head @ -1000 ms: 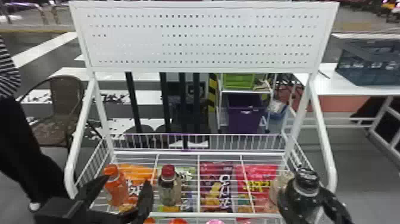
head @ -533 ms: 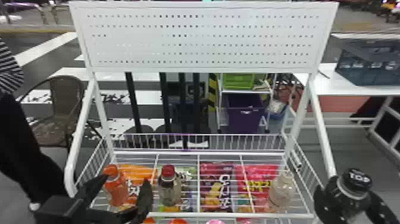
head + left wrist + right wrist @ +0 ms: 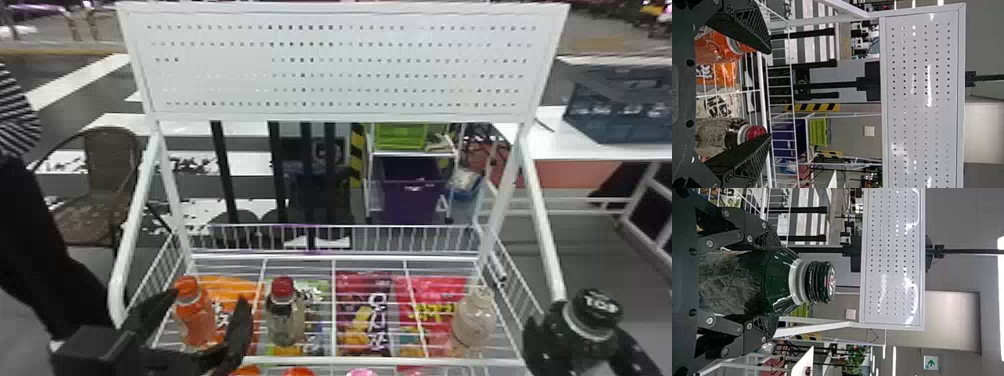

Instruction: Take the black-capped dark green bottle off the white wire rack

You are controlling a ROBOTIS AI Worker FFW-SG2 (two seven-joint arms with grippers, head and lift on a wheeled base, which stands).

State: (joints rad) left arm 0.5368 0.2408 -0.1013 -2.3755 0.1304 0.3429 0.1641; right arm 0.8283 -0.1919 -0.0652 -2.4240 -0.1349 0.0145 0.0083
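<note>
From the head view, I have the dark green bottle in my right gripper, out past the near right corner of the white wire rack, roughly upright with its black cap on top. It looks clear of the shelf. My left gripper is at the near left, over the shelf by the orange bottle.

In the left wrist view its fingers stand wide apart with nothing pinched, the orange bottle and the red-capped bottle lying near one finger each.

The right wrist view shows both fingers closed against opposite sides of the green body, below the neck ring. That's where I'd want them: on the straight part, not on the sloping shoulder, where smooth plastic would probably slide. I judge the wall firm but thin enough to dent, so I'd squeeze only moderately. The dark colour hides the fill; if it's full, I'd expect real weight and some slosh, so I'd keep it upright and move gently.
</note>
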